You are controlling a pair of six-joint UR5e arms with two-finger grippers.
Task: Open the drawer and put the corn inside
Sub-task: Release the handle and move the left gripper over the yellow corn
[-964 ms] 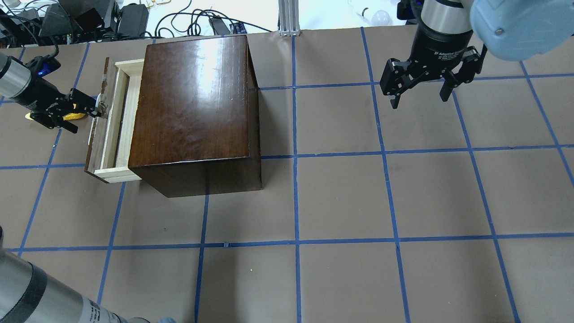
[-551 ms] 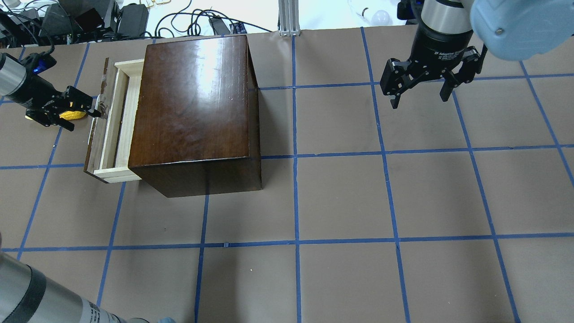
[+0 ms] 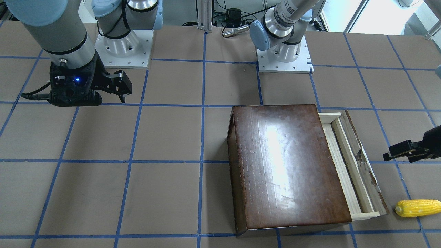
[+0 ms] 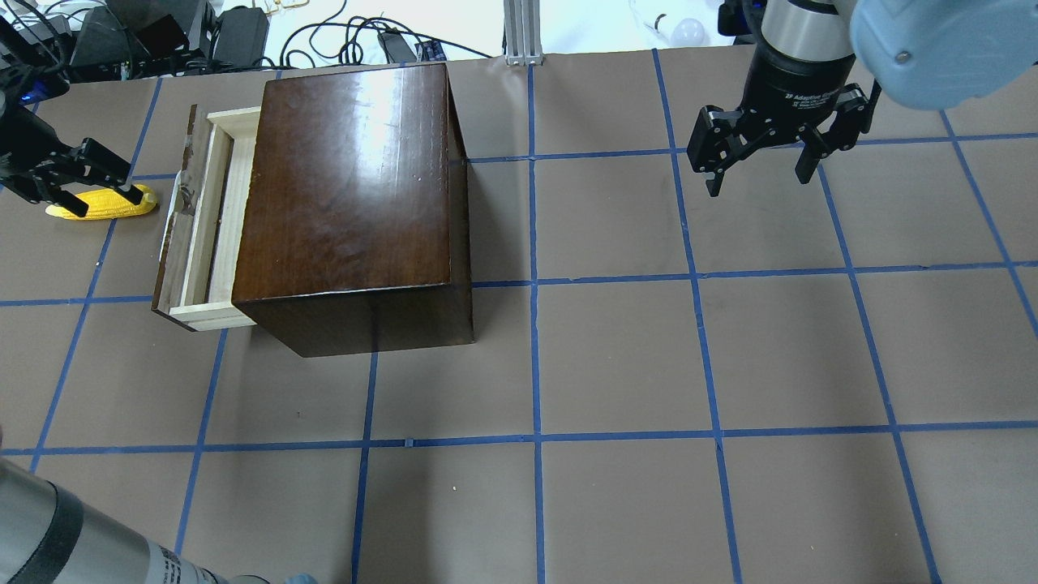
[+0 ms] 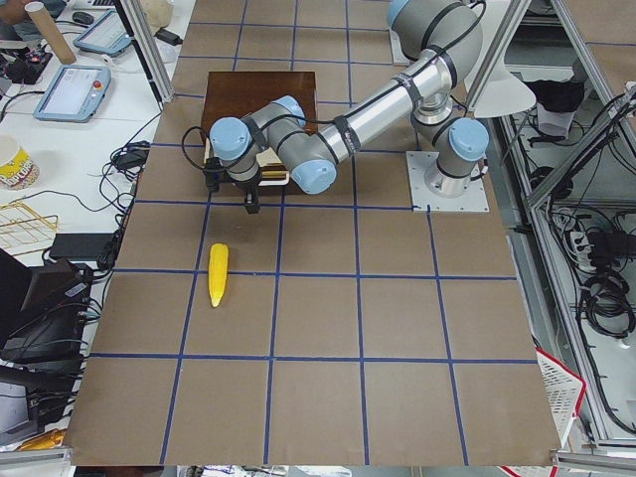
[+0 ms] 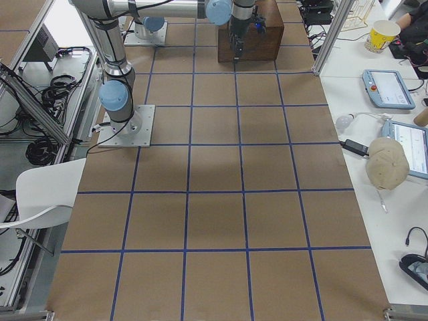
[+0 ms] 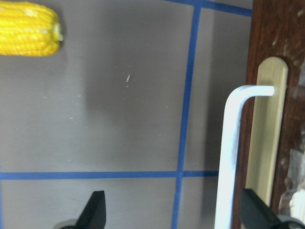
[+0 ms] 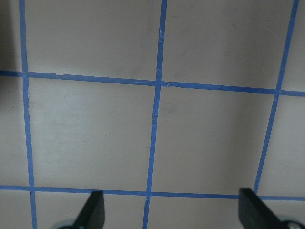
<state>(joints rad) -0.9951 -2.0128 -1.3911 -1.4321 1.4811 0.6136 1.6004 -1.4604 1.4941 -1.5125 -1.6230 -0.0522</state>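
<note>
Spread left claw [image 4: 132, 185], spread right claw [image 4: 759, 186]; corn [image 4: 89, 208] partly hidden overhead, whole side-on.

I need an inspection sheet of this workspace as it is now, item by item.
Surface: brown paper table with blue tape grid.
Job's things: pale wooden drawer with dark-brown front, partly out of the glossy dark-brown cabinet; yellow toy corn on the table, outside it.
Clutter: nothing seen.
Grippers: left gripper open, empty, near the corn; right gripper open, empty, above the table.
Cables: black cables beyond the far edge.
Surroundings: aluminium post, white light bulb.
</note>
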